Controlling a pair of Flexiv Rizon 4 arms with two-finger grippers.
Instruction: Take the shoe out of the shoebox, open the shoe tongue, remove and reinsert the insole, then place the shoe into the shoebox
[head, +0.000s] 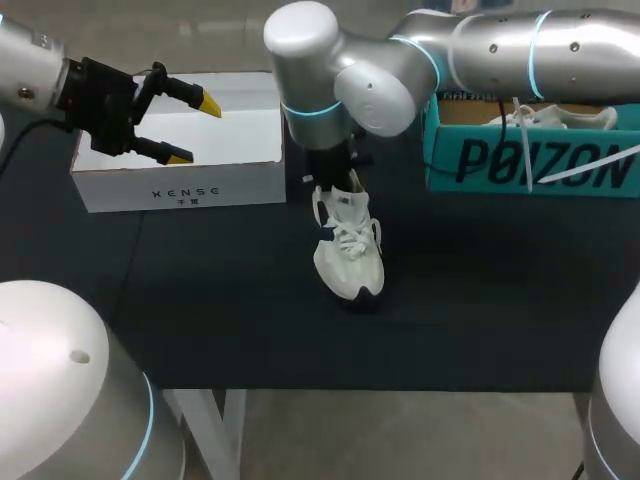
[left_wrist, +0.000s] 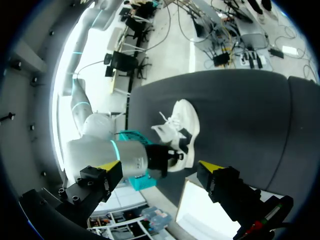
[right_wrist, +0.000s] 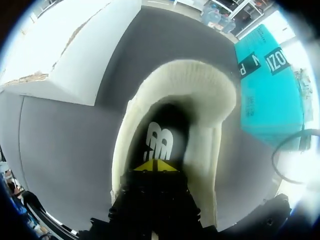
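Open mat (head: 250, 330) on near side of and beside shoe (head: 348, 250). Behind: white box (head: 185, 185), teal box (head: 530, 165); gap between blocked by right arm (head: 340, 80) over heel.

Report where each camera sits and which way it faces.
Head: above and behind, looking down on the table; both arms show.
Left wrist: on the left arm, facing the shoe and right arm past its open left gripper.
Right wrist: on the right arm, looking down into the shoe over the right gripper's shut tips.
All three share the shoe.
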